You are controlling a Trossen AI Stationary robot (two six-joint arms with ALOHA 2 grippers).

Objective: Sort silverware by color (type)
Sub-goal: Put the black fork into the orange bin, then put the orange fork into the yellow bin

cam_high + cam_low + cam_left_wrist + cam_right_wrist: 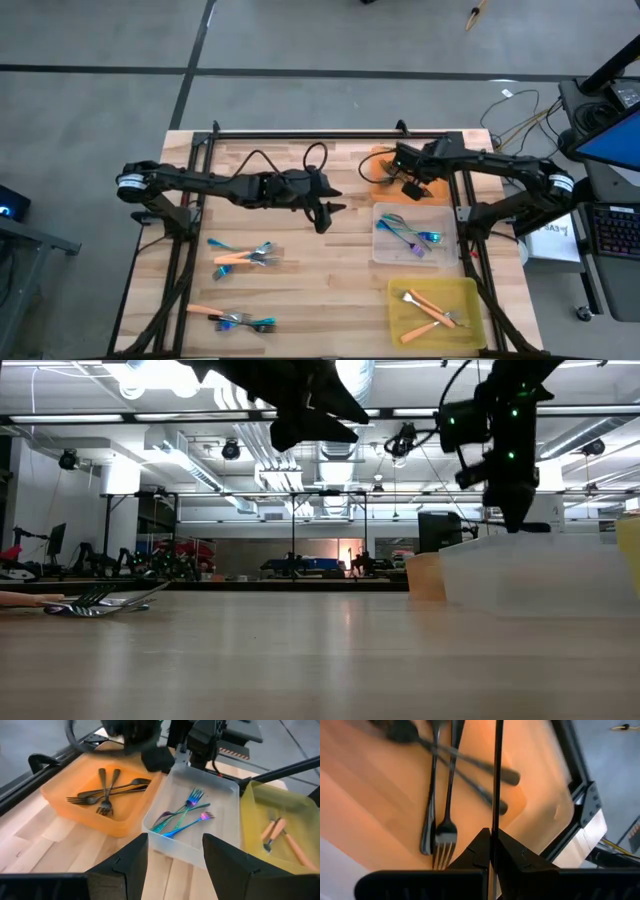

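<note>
Silverware is partly sorted: dark forks (107,790) lie in the orange tray (65,795), iridescent blue ones (182,815) in the clear tray (222,787), orange-handled ones (280,832) in the yellow tray (260,800). Two clusters are left loose on the worktop (330,290): one of orange and blue forks (245,256) and another (232,319) nearer the front edge.

The left pincer (322,212) hangs mid-worktop with its fingers spread and nothing between them, facing the row of trays. The loose forks lie behind it, toward the left arm's own side and the front edge, so the left arm is clearly the nearer one. Their long axes run roughly across the worktop, side to side, and several forks overlap, so picking one out alone looks fiddly.

The right pincer (492,847) hovers over the orange tray, pressed together on a thin dark rod-like piece (495,785), apparently a dark fork's handle seen edge-on. It is well apart from the loose clusters, and nothing stands between those and the left arm.
</note>
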